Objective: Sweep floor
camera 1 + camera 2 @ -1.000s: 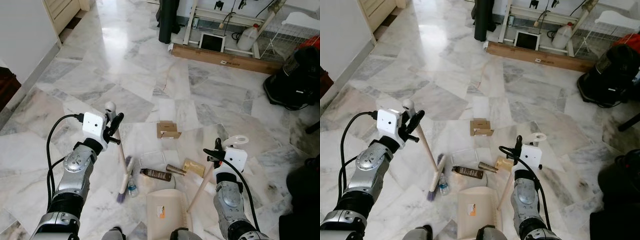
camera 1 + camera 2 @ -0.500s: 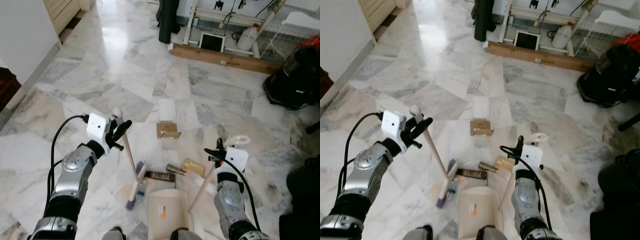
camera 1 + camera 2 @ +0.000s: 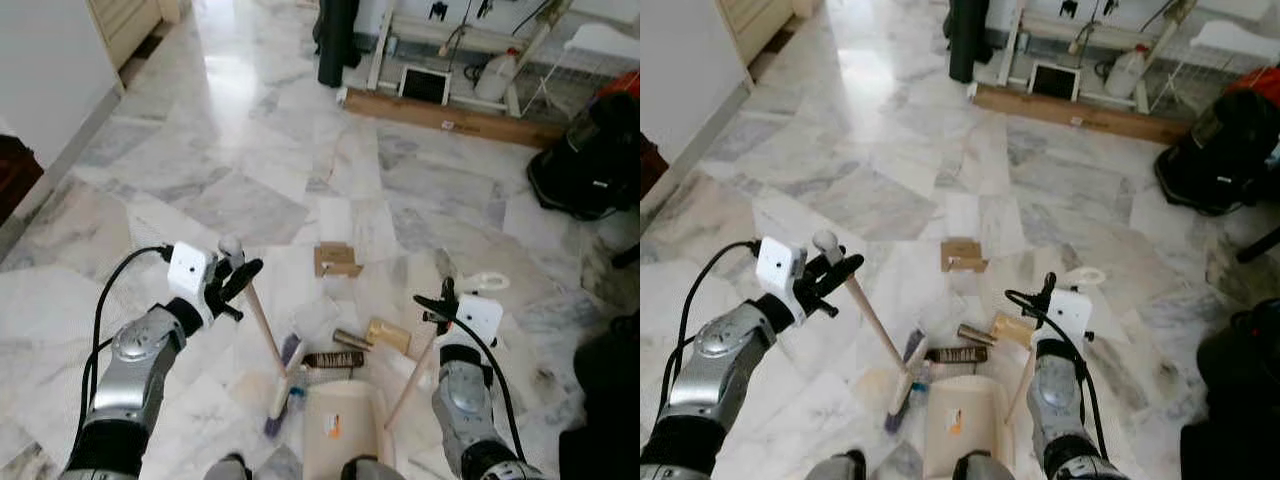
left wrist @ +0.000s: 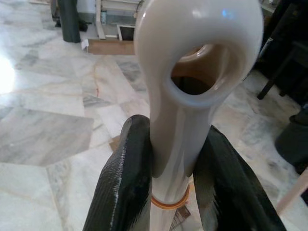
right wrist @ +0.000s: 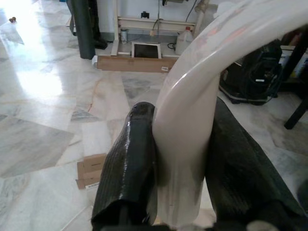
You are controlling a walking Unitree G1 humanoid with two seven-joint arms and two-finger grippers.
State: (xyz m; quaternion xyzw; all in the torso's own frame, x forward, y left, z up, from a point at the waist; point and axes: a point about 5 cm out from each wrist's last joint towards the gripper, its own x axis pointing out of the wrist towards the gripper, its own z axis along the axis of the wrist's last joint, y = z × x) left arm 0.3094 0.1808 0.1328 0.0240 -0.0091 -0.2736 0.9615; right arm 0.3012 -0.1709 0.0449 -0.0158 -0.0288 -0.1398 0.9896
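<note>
My left gripper (image 3: 238, 272) is shut on the white-capped top of a wooden broom handle (image 4: 185, 72). The handle slants down to the purple-bristled broom head (image 3: 285, 385), which rests on the marble floor against the left edge of a cream dustpan (image 3: 345, 440). My right gripper (image 3: 440, 305) is shut on the white top of the dustpan's wooden handle (image 5: 192, 110). Just beyond the pan's mouth lie a dark brown tube (image 3: 333, 359), a small brown cylinder (image 3: 351, 340) and a gold packet (image 3: 387, 335). A clear plastic sheet (image 3: 315, 318) and a small cardboard box (image 3: 337, 260) lie farther out.
A long flat carton (image 3: 450, 115), a white rack with a jug (image 3: 497, 75) and a dark post (image 3: 337, 40) line the far side. A black bag (image 3: 590, 150) sits at the right. A white wall (image 3: 50, 70) runs along the left.
The broom head has swept rightward across the floor to the dustpan's edge, pushing the dark tube and a small bottle with it. My left gripper moved slightly back toward me.
</note>
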